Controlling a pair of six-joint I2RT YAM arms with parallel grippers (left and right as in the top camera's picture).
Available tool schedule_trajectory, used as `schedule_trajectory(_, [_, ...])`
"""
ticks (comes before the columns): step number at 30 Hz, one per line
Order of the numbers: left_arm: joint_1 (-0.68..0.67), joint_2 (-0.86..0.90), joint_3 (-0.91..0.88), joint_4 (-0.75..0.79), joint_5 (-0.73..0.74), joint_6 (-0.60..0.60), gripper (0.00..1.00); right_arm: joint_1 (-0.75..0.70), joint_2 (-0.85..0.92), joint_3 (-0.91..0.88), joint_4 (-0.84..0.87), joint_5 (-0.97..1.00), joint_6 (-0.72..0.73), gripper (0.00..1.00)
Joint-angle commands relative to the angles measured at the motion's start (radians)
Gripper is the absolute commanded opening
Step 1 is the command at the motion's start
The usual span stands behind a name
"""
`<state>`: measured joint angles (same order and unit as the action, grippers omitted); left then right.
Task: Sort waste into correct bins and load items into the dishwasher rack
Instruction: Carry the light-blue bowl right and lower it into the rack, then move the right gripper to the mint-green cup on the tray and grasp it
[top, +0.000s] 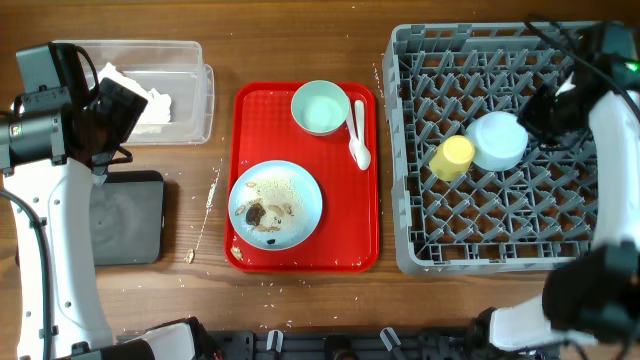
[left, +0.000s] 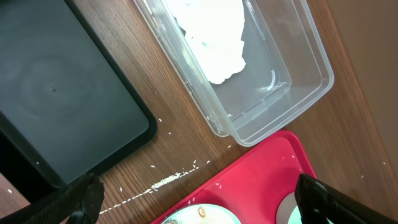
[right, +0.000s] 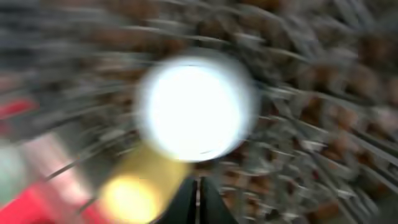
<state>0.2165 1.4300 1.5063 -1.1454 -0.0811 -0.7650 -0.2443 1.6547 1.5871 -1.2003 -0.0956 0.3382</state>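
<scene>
One plate (top: 276, 203) w/ scraps (top: 262, 213) sat nearest on red tray (top: 245, 170), bowl (top: 320, 106) & spoon (top: 359, 135) beyond; in rack (top: 500, 240), cup (top: 451, 157) lay just beside 2nd bowl (top: 498, 140), R fingers (right: 189, 202) closed, empty; L fingers (left: 78, 200) spread wide over desk (left: 186, 143) by clear box (left: 311, 81) holding napkins (left: 217, 37).

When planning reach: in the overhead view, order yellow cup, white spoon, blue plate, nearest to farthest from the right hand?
1. Yellow cup, in the rack, left of the right hand.
2. White spoon, red tray's right side.
3. Blue plate, tray's lower left.
</scene>
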Motion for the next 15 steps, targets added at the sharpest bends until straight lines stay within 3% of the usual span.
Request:
schedule_trajectory(1, [0.004, 0.006, -0.001, 0.0, -0.013, 0.001, 1.0, 0.043, -0.143, 0.023, 0.079, -0.381, -0.124, 0.22])
schedule_trajectory(3, [0.005, 0.006, -0.001, 0.0, -0.013, 0.001, 1.0, 0.097, -0.18, 0.023, 0.153, -0.51, -0.117, 0.39])
schedule_trajectory(6, [0.004, 0.006, -0.001, 0.0, -0.013, 0.001, 1.0, 0.267, -0.185, 0.023, 0.248, -0.507, -0.098, 0.61])
schedule_trajectory(10, [0.004, 0.006, -0.001, 0.0, -0.013, 0.001, 1.0, 0.581, -0.092, 0.023, 0.299, -0.264, -0.091, 0.67])
schedule_trajectory(12, [0.004, 0.006, -0.001, 0.0, -0.013, 0.001, 1.0, 0.716, -0.006, 0.037, 0.323, -0.178, -0.094, 0.91])
schedule_trajectory(15, [0.004, 0.006, -0.001, 0.0, -0.013, 0.001, 1.0, 0.839, 0.187, 0.175, 0.299, -0.134, -0.12, 0.93])
